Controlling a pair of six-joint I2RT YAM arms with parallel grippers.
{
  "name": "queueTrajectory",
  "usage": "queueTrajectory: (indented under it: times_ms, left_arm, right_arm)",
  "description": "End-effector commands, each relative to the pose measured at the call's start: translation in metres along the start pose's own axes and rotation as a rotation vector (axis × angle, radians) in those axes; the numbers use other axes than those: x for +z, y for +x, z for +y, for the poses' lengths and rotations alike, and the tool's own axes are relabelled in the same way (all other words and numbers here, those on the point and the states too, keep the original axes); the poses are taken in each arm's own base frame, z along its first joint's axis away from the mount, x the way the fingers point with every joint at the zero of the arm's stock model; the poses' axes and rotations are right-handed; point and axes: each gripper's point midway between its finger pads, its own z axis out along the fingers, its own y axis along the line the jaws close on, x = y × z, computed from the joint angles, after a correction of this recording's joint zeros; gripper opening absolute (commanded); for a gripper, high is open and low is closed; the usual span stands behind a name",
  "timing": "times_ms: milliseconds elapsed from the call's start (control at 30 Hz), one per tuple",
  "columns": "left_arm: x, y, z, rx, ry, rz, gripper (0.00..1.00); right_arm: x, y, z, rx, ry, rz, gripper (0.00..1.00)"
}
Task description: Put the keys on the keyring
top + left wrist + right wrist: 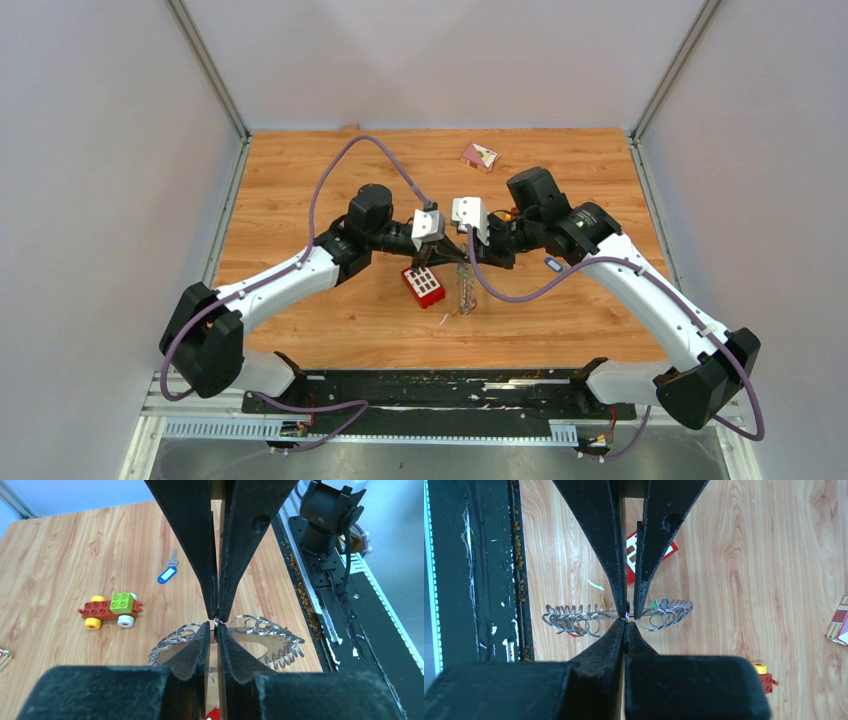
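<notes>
Both the left end effector and right end effector are clenched on the keyring mid-counter; next, I judge, fetch the blue-tagged key lying to the right.

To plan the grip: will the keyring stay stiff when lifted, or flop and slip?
The keyring looks like thin metal wire, so probably stiff and light. The many small rings threaded on it hang loose and would likely slide and swing. The right gripper pinches only a thin edge, so it may pivot.
</notes>
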Motion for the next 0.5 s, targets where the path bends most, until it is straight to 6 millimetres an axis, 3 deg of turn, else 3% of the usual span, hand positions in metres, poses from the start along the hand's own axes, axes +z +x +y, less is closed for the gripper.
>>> queueTrajectory:
  times_ms: [0, 167, 300, 467]
  left_arm:
    - [0.004, -0.019, 0.002, 0.028, 0.015, -0.049, 0.14]
    - [0.004, -0.019, 0.001, 0.020, 0.019, -0.053, 0.00]
    - [0.002, -0.018, 0.000, 0.031, 0.002, -0.068, 0.00]
    - [-0.012, -0.041, 0.004, -0.053, -0.077, -0.230, 0.00]
  right_arm:
    - [-0.006, -0.022, -0.003, -0.046, 0.021, -0.079, 0.00]
    - [-0.006, -0.023, -0.003, -0.047, 0.024, -0.087, 0.00]
    - [-0.008, -0.023, -0.005, -0.051, 0.057, -0.100, 0.01]
    - [-0.018, -0.022, -0.009, -0.051, 0.136, -0.137, 0.19]
